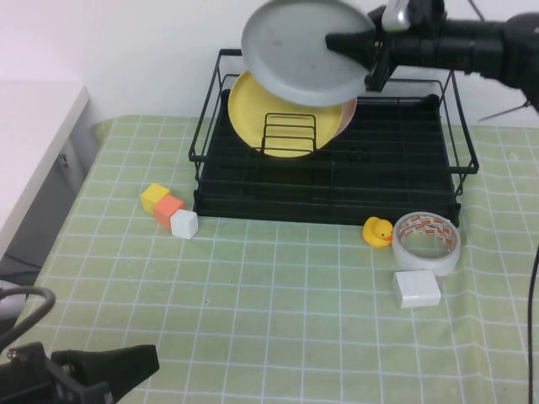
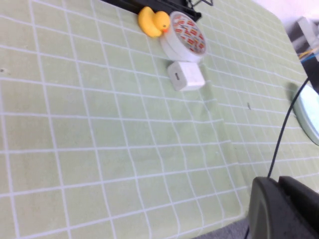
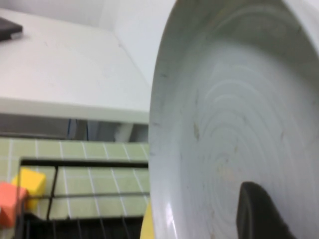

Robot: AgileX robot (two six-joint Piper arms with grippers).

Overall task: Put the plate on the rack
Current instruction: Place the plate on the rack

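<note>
Bright, even light — soft shadows, right wrist view blurred.

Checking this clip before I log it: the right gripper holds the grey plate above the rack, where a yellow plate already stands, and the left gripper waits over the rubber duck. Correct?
Not quite. The left gripper is parked well above the table's near left corner, far from the rubber duck, as the high view shows. The rest holds: the right gripper holds the grey plate above the rack, where a yellow plate already stands.
</note>
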